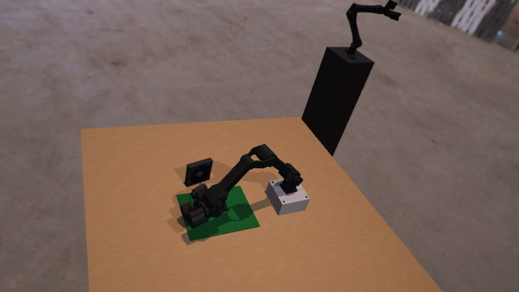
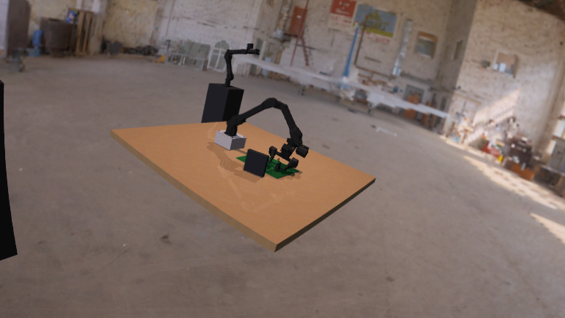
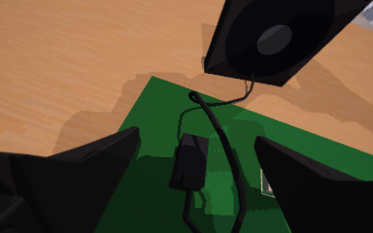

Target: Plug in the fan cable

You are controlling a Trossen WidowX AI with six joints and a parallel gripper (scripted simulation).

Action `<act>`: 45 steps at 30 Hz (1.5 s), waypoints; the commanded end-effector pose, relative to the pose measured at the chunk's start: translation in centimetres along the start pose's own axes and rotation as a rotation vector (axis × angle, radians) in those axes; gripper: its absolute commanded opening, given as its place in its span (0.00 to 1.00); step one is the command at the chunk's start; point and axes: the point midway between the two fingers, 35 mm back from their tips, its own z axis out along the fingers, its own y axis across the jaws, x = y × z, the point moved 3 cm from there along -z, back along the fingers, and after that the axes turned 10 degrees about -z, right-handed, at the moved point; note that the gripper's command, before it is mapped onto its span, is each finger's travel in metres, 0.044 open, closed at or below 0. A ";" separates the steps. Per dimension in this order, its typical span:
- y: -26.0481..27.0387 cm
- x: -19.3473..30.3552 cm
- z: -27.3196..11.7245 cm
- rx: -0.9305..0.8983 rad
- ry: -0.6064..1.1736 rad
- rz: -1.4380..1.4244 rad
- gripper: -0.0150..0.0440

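Observation:
My gripper (image 1: 188,203) (image 2: 276,165) (image 3: 197,136) is wide open and empty over the green board (image 1: 246,221) (image 3: 152,99). The dark block-shaped plug (image 3: 190,162) is between the two fingers in the wrist view, with a visible gap on each side. Its black cable (image 3: 228,141) loops up past its right side and on to the fan (image 1: 199,172) (image 2: 255,163) (image 3: 274,39). A pale-edged part (image 3: 265,184), perhaps the header, shows beside the right finger, apart from the plug and mostly hidden. Its pins are not visible. The plug's underside is hidden.
The fan stands upright just beyond the board's edge. My arm's white base box (image 1: 292,206) (image 2: 229,140) stands on the wooden table (image 1: 126,204) (image 2: 258,214). A second arm (image 1: 353,28) (image 2: 228,68) is on a black pedestal (image 1: 336,97) (image 2: 221,104) beyond the table.

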 end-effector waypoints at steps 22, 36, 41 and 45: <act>-1.1 -4.7 -1.0 -0.089 0.453 -0.053 1.00; -2.2 -7.7 -2.5 -0.210 0.681 -0.068 1.00; -2.7 -8.9 -3.3 -0.266 0.755 -0.070 1.00; -3.1 -9.8 -3.9 -0.310 0.807 -0.071 1.00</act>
